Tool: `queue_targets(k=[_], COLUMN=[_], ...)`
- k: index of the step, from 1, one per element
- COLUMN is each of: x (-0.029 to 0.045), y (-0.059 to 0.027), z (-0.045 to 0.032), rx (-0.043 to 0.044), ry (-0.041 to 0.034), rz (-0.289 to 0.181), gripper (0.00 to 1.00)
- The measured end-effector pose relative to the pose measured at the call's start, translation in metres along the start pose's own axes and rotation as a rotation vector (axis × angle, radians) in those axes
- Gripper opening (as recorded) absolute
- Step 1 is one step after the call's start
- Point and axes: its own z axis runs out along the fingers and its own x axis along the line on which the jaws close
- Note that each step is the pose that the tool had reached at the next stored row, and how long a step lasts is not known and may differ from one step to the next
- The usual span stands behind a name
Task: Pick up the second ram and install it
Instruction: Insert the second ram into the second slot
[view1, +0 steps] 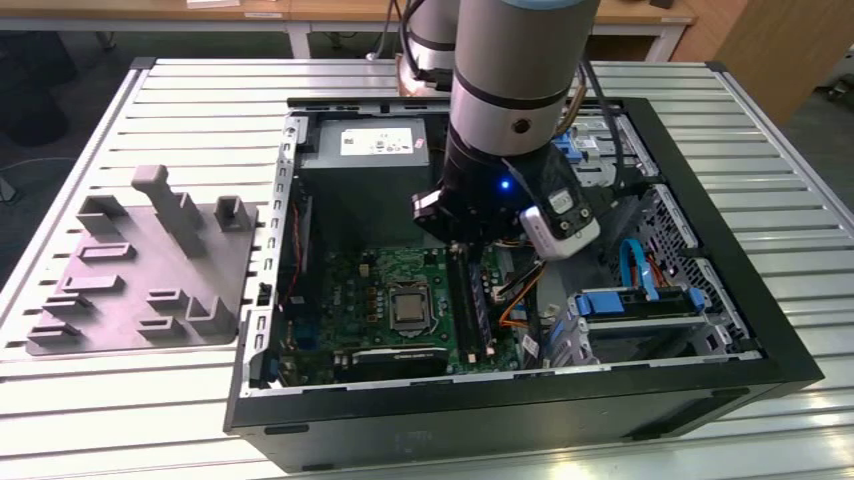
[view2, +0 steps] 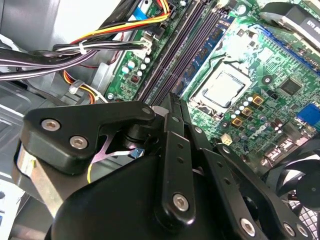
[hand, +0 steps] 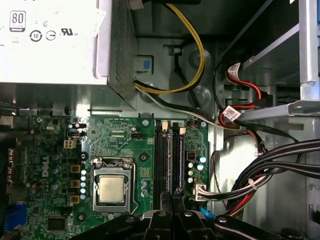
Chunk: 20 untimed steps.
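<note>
The slatted table (view1: 160, 110) carried the open computer case (view1: 747, 330), and I was down inside it, near the power supply (hand: 50, 45) and over the green motherboard (hand: 120, 135), with the processor socket (hand: 111, 189) to one side of the memory slots (hand: 161, 150). My gripper (hand: 171, 202) sat right at those slots, fingers (view2: 174, 145) drawn close together, holding nothing, over what I judged to be the second ram (view1: 463, 295), already in its slot. The stick stood edge-on, contacts facing the board, its long axis running with the slots — from the power supply end toward the case's near wall in the exterior view. Doing this well meant keeping it square to the slot with both ends level, pushing straight toward the board without rocking — and minding the cable bundle (hand: 270, 170) just beside.
</note>
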Motion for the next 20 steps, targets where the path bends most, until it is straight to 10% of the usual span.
queue_targets(k=[20], x=[0.0002], y=[-0.0017], z=[0.0086], rx=[0.0], ry=[0.0], rz=[0.0], gripper=[0.12])
